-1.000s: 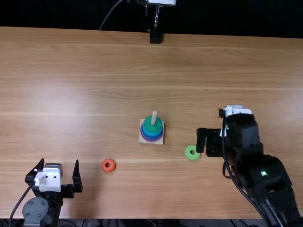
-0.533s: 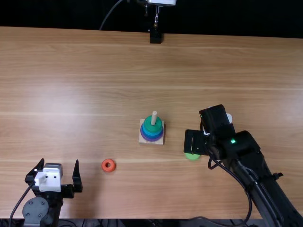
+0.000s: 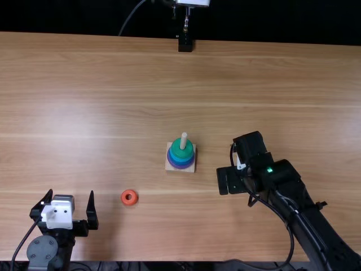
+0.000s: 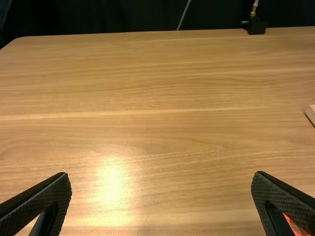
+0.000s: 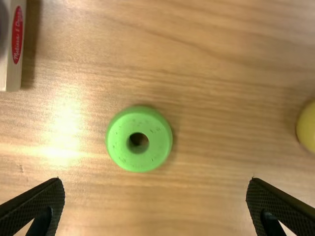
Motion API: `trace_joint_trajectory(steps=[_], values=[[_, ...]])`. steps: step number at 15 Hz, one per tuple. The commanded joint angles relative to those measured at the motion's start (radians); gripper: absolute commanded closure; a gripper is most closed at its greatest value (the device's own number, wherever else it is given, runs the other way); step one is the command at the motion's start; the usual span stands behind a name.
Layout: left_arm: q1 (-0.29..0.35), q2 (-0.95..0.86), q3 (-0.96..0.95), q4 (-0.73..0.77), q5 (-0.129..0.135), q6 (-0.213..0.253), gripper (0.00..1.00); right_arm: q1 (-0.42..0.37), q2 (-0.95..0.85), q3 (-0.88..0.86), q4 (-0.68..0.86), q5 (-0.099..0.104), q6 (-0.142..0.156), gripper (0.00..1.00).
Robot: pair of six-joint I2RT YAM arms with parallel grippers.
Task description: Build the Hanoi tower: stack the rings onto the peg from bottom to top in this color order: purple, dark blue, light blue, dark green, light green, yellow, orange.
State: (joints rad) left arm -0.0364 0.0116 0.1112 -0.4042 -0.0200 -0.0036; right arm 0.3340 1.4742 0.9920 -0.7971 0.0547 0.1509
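In the top view, the left gripper (image 3: 71, 193) lay low over the near left part of the table (image 3: 101, 79), its wrist straight and its fingers pointing away from the near edge; they stood wide apart, with nothing held. The right arm (image 3: 296, 206) slanted in from the near right corner toward the middle, bent at the wrist so that the right gripper (image 3: 230, 180) hung down, to the right of the base (image 3: 171, 167) and apart from it; on the peg (image 3: 184, 140) sat the purple ring (image 3: 180, 167), blue above it, and the dark green ring (image 3: 177, 149) uppermost; the orange ring (image 3: 129, 197) lay flat between the left gripper and the base.

In the left wrist view, the left gripper (image 4: 161, 173) looked out across the table at a shallow slant; its jaws were spread wide and empty, the orange ring partly hidden behind one finger.

In the right wrist view, the right gripper (image 5: 156, 179) faced steeply down, jaws wide open and gripping nothing; the light green ring (image 5: 118, 140) lay flat on the table, clear of both fingers; a yellow piece (image 5: 307, 127) lay farther off, on the side away from the base.
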Motion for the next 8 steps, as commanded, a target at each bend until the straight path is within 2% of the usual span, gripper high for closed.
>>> trace_joint_trajectory(steps=[1,8], values=[[0.009,-0.012,-0.111,-0.074,0.000,0.004,0.00,0.011,0.031,-0.032,0.027,-0.012,-0.050,0.00],[0.009,-0.012,-0.111,-0.074,0.000,0.004,0.00,0.013,0.163,-0.033,0.060,-0.009,-0.037,0.00]])
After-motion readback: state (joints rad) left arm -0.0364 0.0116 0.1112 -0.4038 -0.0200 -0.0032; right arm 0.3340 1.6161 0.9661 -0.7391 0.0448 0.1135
